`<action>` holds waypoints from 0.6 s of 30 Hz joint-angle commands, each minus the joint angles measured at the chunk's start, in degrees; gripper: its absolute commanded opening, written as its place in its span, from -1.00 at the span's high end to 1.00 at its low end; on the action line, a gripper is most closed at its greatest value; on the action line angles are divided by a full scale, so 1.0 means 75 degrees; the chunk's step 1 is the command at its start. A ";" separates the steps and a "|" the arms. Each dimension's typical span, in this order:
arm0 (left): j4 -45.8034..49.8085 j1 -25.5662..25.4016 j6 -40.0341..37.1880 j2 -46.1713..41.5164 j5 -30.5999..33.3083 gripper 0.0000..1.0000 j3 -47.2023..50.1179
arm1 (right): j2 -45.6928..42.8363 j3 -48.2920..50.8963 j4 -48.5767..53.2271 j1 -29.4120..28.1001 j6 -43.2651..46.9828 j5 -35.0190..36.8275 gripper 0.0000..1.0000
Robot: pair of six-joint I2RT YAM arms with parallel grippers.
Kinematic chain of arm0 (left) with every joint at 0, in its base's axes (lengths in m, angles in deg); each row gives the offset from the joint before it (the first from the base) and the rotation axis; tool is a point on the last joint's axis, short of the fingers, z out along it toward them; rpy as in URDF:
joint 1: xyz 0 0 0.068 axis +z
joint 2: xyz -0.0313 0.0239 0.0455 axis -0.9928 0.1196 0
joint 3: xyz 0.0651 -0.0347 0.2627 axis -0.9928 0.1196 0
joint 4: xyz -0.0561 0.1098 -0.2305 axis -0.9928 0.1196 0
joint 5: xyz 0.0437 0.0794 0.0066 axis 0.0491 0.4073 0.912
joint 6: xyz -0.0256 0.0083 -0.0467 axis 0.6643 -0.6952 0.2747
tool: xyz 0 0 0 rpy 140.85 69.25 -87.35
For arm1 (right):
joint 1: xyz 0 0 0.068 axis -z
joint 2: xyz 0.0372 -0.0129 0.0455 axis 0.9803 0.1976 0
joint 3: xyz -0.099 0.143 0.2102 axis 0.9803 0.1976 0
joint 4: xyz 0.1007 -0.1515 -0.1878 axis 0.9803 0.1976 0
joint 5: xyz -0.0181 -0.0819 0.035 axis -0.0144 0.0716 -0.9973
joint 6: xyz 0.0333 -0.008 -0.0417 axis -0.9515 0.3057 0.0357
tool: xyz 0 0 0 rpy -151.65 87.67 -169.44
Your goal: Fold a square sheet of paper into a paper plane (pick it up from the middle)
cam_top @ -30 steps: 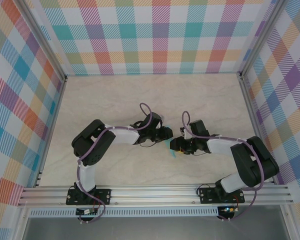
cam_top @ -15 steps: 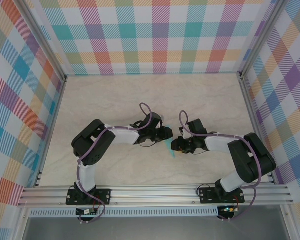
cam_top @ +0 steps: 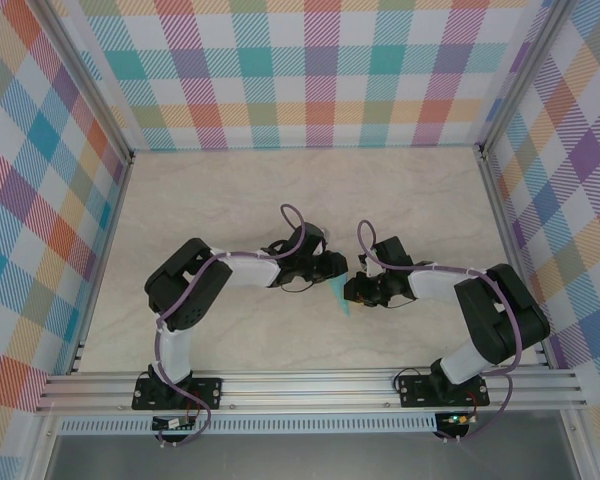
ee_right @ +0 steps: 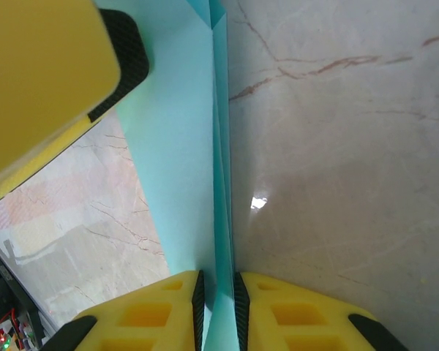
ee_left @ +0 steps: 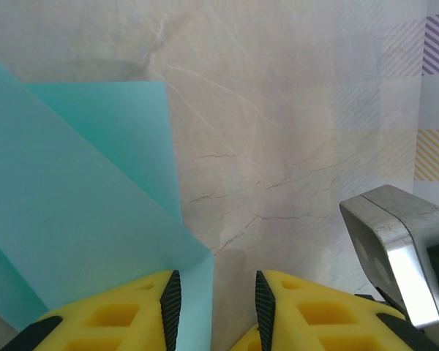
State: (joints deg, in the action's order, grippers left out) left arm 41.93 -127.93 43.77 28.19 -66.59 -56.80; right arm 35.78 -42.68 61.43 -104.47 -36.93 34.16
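Observation:
The square sheet of paper (cam_top: 340,297) is light turquoise and folded into a narrow layered strip between my two grippers, at the table's middle. In the right wrist view its folded edge (ee_right: 221,183) stands upright, and my right gripper (ee_right: 218,300) is shut on it. My left gripper (ee_left: 214,307) is open, and one flap of the paper (ee_left: 73,197) reaches in beside its left finger, with bare table in the rest of the gap. From above, the left gripper (cam_top: 334,270) is just up and left of the right gripper (cam_top: 352,290). A left finger (ee_right: 44,80) hovers over the paper.
The marble-patterned tabletop (cam_top: 280,200) is ringed by checked walls (cam_top: 310,70) and an aluminium frame rail (cam_top: 300,385) at the near edge. A grey metal part of the right arm (ee_left: 395,248) sits close to the right of my left fingers.
The right gripper's jaws have closed onto the paper's folded edge, and the right arm has shifted slightly left. The left arm has barely moved.

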 commanded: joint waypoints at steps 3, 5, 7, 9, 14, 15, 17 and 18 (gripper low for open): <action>0.0299 0.0089 0.0024 0.0300 -0.0041 0.32 -0.0284 | 0.0076 -0.0132 0.0165 -0.0172 -0.0071 0.0026 0.57; 0.0421 0.0081 0.0027 0.0378 -0.0047 0.32 -0.0346 | 0.0073 -0.0153 0.0185 -0.0172 -0.0083 0.0007 0.56; 0.0423 0.0088 0.0050 0.0432 -0.0051 0.33 -0.0353 | 0.0119 -0.0206 0.0253 -0.0173 -0.0079 -0.0033 0.56; 0.0393 0.0089 0.0059 0.0468 -0.0083 0.33 -0.0343 | 0.0091 -0.0178 0.0237 -0.0172 -0.0113 0.0002 0.53; 0.0451 0.0083 0.0040 0.0477 -0.0115 0.33 -0.0350 | -0.0111 -0.0201 0.0219 -0.0172 -0.0175 -0.0294 0.43; 0.0450 0.0087 0.0032 0.0487 -0.0140 0.33 -0.0349 | -0.0173 -0.0214 0.0215 -0.0172 -0.0198 -0.0342 0.40; 0.0452 0.0083 0.0046 0.0515 -0.0174 0.33 -0.0361 | -0.0248 -0.0241 0.0234 -0.0184 -0.0186 -0.0354 0.29; 0.0452 0.0082 0.0035 0.0528 -0.0181 0.33 -0.0361 | -0.0263 -0.0270 0.0288 -0.0193 -0.0167 -0.0326 0.25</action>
State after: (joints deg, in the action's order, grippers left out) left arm 43.46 -127.82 43.77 30.22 -67.07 -58.46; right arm 35.10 -43.47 62.42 -104.97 -38.15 33.22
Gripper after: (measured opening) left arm 0.337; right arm 0.368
